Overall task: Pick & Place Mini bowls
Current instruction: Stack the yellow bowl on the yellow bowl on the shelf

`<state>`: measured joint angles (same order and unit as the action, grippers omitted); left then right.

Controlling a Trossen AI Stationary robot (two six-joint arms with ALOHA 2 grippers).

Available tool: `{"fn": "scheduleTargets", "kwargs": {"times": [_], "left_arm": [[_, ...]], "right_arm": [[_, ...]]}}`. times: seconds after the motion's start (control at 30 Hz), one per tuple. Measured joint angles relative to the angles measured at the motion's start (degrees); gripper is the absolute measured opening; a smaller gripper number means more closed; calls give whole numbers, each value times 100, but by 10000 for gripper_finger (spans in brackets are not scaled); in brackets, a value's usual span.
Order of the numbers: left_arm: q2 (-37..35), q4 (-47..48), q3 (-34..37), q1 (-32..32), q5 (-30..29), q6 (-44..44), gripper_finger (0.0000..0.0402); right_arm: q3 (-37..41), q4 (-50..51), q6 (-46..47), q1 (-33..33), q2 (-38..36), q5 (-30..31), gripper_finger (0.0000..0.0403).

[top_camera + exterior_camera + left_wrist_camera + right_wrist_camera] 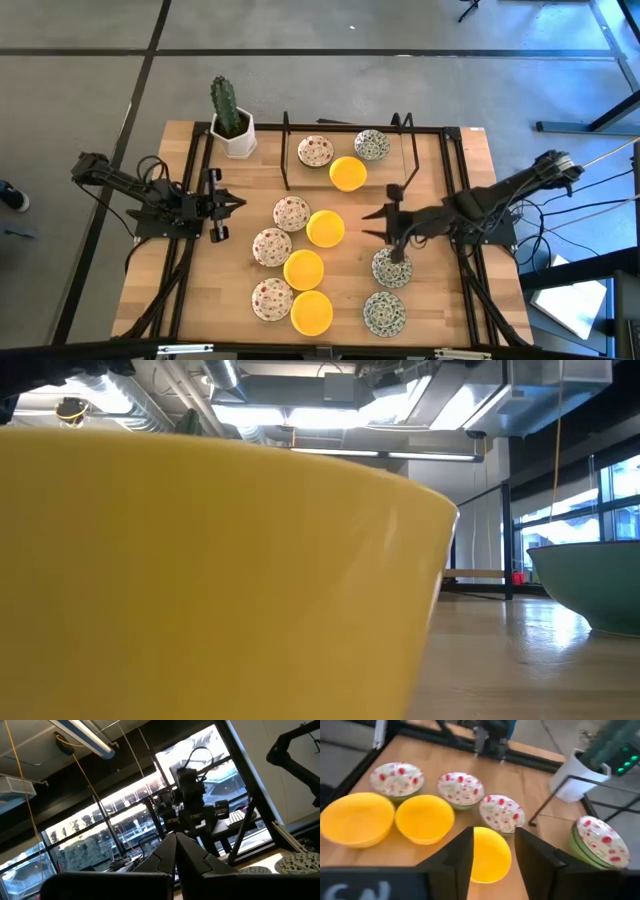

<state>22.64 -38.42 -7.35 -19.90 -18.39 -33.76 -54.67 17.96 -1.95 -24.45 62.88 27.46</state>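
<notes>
Eleven mini bowls sit on the wooden table (450, 180) in the high view: several yellow ones such as (325, 228), several cream ones with red speckles such as (291, 212), and three white grey-green ones such as (392, 267). My right gripper (367, 225) is open and hovers between that yellow bowl and that grey-green bowl. In the right wrist view my right gripper (495, 855) frames the yellow bowl (490, 855) between its fingers, apart from it. My left gripper (225, 205) waits shut at the table's left, its tips (175, 852) together.
A white square pot with a cactus (232, 125) stands at the far left corner. A black wire frame (405, 150) rises around the far bowls. Black rails (195, 240) run along both table sides. The low view is filled by a yellow bowl (200, 580), with a green bowl (590, 585) to its right.
</notes>
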Motion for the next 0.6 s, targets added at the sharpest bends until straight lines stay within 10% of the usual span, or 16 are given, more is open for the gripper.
{"fn": "scheduleTargets", "kwargs": {"times": [0.6], "left_arm": [[1,9,0,0,0,0,7]], "right_arm": [[-944,296,-471,121,2648,-61,170]]}}
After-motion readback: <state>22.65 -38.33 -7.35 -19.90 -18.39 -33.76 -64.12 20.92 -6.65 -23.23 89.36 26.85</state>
